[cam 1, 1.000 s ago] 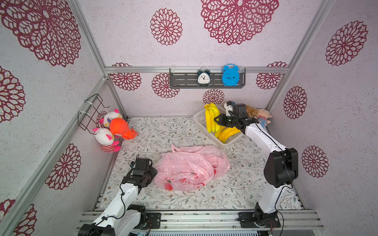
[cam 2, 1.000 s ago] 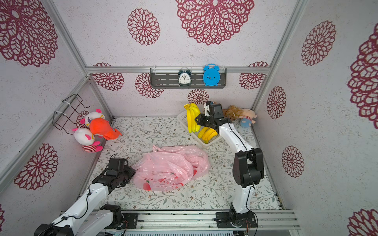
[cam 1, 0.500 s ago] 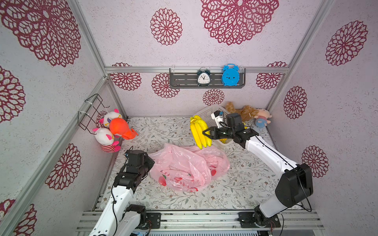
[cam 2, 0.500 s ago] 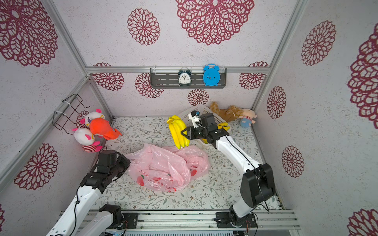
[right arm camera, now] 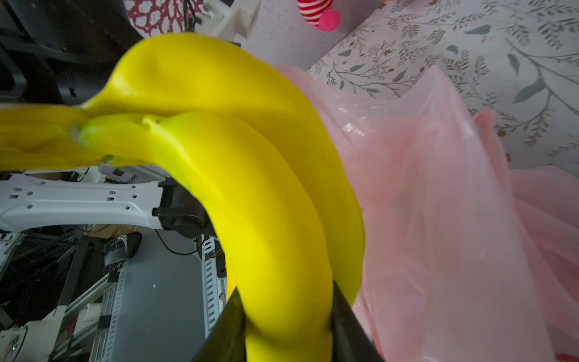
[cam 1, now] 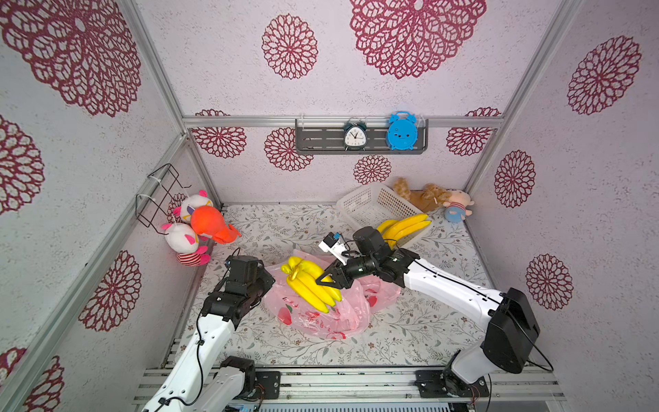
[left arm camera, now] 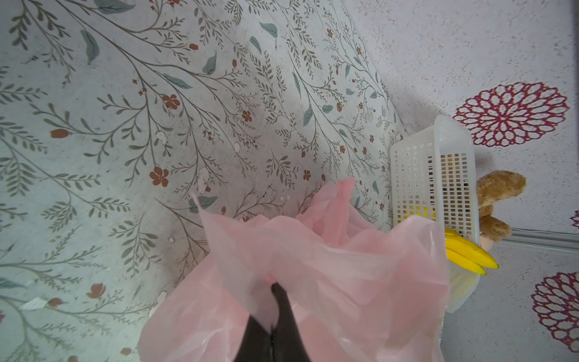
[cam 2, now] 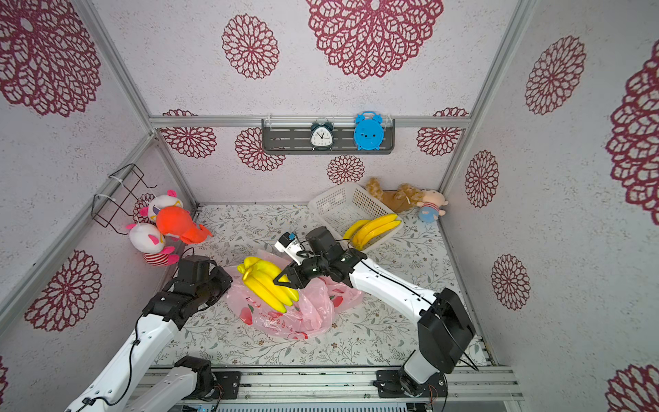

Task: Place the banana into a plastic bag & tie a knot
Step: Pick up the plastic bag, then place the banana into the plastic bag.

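Insertion step: the right jaws clamp the banana bunch, which hangs just above the pink plastic bag on the desk. The left jaws are pinched closed on the bag's rim. The next move probably calls for lowering the bunch into the opening before letting go.

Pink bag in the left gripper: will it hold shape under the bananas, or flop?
Probably floppy: the pink bag lies crumpled, its film bunching at the shut left gripper. Likely light, being thin and translucent. It may shift or collapse when the banana bunch held by the right gripper presses in.
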Controlling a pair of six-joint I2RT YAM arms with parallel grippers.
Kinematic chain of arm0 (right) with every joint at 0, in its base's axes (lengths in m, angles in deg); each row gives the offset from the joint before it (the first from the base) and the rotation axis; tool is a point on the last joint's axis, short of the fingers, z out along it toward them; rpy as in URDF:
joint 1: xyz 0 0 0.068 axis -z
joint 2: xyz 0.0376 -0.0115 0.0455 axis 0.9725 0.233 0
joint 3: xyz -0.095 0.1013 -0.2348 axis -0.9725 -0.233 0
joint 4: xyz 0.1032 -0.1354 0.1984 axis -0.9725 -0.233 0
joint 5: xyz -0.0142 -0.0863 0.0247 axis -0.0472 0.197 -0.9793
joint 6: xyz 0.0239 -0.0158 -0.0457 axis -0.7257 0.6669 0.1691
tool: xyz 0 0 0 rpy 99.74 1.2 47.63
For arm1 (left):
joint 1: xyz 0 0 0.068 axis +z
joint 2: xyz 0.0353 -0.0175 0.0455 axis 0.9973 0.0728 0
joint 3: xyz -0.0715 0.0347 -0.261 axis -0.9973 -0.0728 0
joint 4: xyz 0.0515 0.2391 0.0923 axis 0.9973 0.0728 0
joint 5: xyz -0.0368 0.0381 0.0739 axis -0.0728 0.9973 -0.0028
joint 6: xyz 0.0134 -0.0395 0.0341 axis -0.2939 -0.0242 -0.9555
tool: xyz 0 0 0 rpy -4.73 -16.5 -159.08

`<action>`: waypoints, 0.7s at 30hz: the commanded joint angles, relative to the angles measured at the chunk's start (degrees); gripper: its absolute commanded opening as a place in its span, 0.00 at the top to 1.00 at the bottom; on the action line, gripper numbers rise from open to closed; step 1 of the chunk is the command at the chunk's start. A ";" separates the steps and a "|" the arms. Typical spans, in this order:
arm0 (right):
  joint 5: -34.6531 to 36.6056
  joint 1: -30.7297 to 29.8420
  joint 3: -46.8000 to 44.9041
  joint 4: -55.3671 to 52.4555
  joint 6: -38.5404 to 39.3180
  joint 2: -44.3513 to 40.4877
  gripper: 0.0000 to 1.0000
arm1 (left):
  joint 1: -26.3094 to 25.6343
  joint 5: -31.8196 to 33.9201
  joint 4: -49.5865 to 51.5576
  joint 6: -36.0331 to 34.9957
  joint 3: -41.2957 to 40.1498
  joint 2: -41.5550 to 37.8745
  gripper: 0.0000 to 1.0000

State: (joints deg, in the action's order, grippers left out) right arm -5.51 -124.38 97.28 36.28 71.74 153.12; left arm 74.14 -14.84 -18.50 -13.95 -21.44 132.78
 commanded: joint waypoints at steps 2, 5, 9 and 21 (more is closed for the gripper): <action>0.29 -0.21 0.98 -0.69 2.80 3.16 1.00 | -0.59 0.87 1.37 -0.81 2.52 -0.30 1.00; 3.06 0.75 2.20 -3.77 2.78 6.58 1.00 | -0.62 0.75 2.39 -0.98 3.27 -1.04 1.00; 5.17 2.36 2.83 -6.73 2.04 9.03 1.00 | -0.71 0.89 4.17 -1.25 4.18 -2.54 1.00; 10.41 4.21 8.47 -18.84 1.28 15.98 1.00 | -1.31 -4.84 4.44 -5.27 5.54 -5.27 1.00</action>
State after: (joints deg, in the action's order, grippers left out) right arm 2.19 -120.31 103.05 22.71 72.20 168.36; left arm 73.33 -16.85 -13.01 -16.29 -17.40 128.61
